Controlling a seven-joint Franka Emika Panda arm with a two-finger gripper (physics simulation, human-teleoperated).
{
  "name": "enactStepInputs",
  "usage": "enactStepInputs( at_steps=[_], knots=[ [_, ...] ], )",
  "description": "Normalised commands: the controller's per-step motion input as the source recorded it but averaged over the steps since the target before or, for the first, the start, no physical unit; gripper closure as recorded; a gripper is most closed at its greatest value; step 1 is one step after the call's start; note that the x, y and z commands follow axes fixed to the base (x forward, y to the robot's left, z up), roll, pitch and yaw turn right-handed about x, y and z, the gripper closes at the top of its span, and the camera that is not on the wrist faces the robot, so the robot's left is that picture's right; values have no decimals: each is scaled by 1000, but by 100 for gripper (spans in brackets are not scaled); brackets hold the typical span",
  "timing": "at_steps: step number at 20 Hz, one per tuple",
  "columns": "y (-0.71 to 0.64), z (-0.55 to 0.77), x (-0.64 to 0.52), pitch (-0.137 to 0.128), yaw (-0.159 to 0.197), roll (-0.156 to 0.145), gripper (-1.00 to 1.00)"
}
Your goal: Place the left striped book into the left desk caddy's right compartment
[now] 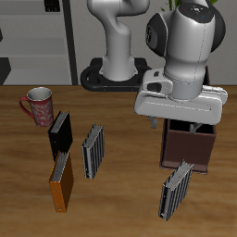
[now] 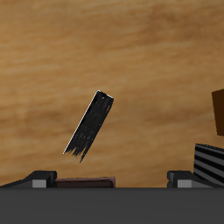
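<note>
1. Wood-grain table, grey shelving behind. We count one caddy, two striped books, one black book, one orange book and a mug.
2. Left book stands on edge just in front of the caddy, toward the table's front edge and leaning a little. It is not yet gripped. In the wrist view it reads as a dark slanted slab.
3. Its twin is well apart from the caddy, beside the black and orange books.
4. Gripper hangs over the caddy, not over the book. In the wrist view its fingers show wide apart with nothing between them, so we call it released and empty.
5. Step in hand, we judge: reach the left book.
   - Come off the caddy toward the front edge.
   - Turn the wrist so the fingers straddle the thin side.
   - Drop straight down and pinch near the top edge at mid-length.
   - Lift clear of the caddy wall before heading for the right compartment.
6. Materials:
   - Book is slim and rigid with fine grey-black stripes and dark edges. It will likely tip if nudged.
   - Caddy is a tall, dark maroon box with hard walls. We can't make out its dividers.
</note>
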Motion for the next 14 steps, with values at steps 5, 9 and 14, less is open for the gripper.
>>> enactStepInputs(
  at_steps=[5, 9, 14],
  knots=[
    [51, -416, 188, 45, -17, 8, -100],
    [69, -334, 149, 25, -4, 7, -100],
    [53, -211, 89, 29, -18, 12, -100]
  ],
)
